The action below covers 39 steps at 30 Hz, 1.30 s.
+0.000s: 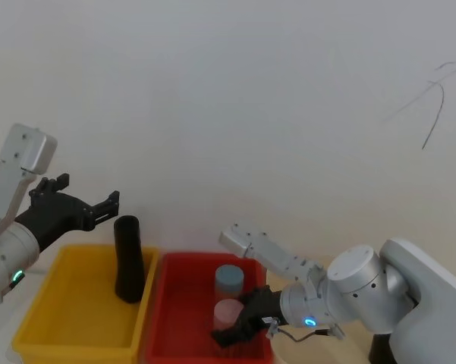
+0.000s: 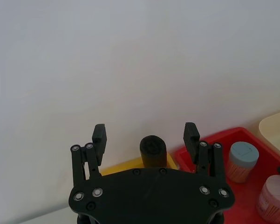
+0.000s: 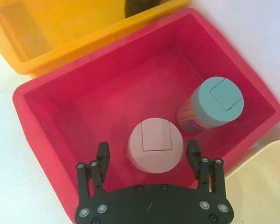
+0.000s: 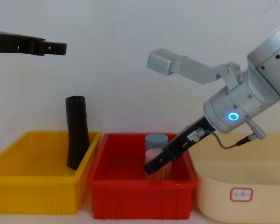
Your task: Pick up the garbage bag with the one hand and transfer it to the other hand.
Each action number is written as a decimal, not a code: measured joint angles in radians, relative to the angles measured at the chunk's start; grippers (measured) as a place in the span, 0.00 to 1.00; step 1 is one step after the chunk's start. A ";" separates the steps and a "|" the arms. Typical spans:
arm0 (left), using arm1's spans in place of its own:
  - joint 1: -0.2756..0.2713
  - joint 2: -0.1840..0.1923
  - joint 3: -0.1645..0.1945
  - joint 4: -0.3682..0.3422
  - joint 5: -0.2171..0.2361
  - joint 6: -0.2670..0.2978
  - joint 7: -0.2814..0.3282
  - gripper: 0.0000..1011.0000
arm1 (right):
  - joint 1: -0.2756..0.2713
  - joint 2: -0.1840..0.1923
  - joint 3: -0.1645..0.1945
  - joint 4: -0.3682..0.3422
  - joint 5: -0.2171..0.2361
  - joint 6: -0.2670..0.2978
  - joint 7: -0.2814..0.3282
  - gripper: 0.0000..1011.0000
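The garbage bag (image 1: 127, 258) is a black cylindrical roll standing on end, leaning slightly, at the right side of the yellow bin (image 1: 57, 326); it also shows as the roll (image 4: 77, 137). My left gripper (image 1: 110, 203), on the green-ringed arm, hangs open in the air, above and to the left of the roll's top (image 2: 153, 147). From the chest camera the left gripper (image 4: 59, 47) sits well above the roll. My right gripper (image 3: 148, 151), on the blue-ringed arm, is open low inside the red bin (image 3: 51, 126), its jaws either side of a pink-lidded jar (image 3: 154, 145).
A blue-lidded jar (image 3: 215, 102) stands beside the pink one in the red bin (image 4: 140, 198). A cream tub (image 4: 242, 191) with a small label sits right of the bins. The yellow bin (image 4: 23, 186) holds nothing else that I can see. A plain wall runs behind.
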 joint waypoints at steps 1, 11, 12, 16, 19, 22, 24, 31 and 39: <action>0.000 0.000 0.000 0.000 0.000 0.000 0.000 0.99 | 0.001 -0.001 -0.001 0.002 -0.001 0.000 0.000 0.99; 0.000 0.000 0.000 0.000 0.000 0.000 0.000 0.99 | 0.006 -0.015 -0.004 0.031 -0.012 -0.009 0.007 0.99; 0.000 0.000 0.000 0.000 0.000 0.000 0.000 0.99 | 0.007 -0.017 -0.004 0.036 -0.014 -0.011 0.008 0.99; 0.000 0.000 0.000 0.000 0.000 0.000 0.000 0.99 | 0.008 -0.021 -0.005 0.044 -0.017 -0.015 0.009 0.99; 0.000 0.000 0.000 0.000 0.000 0.000 0.000 0.99 | 0.009 -0.023 -0.005 0.048 -0.019 -0.017 0.010 0.98; 0.000 0.000 0.000 0.000 0.000 0.000 0.000 0.99 | 0.010 -0.025 -0.005 0.052 -0.020 -0.019 0.012 0.93; 0.000 0.000 0.000 0.000 0.000 0.000 0.000 0.99 | 0.011 -0.026 -0.005 0.055 -0.021 -0.020 0.012 0.89; 0.000 0.000 0.000 0.000 0.000 0.000 0.000 0.99 | 0.011 -0.028 -0.005 0.059 -0.023 -0.022 0.014 0.70; 0.000 0.000 0.000 0.000 0.000 0.000 0.000 0.99 | 0.012 -0.029 -0.005 0.062 -0.024 -0.024 0.015 0.66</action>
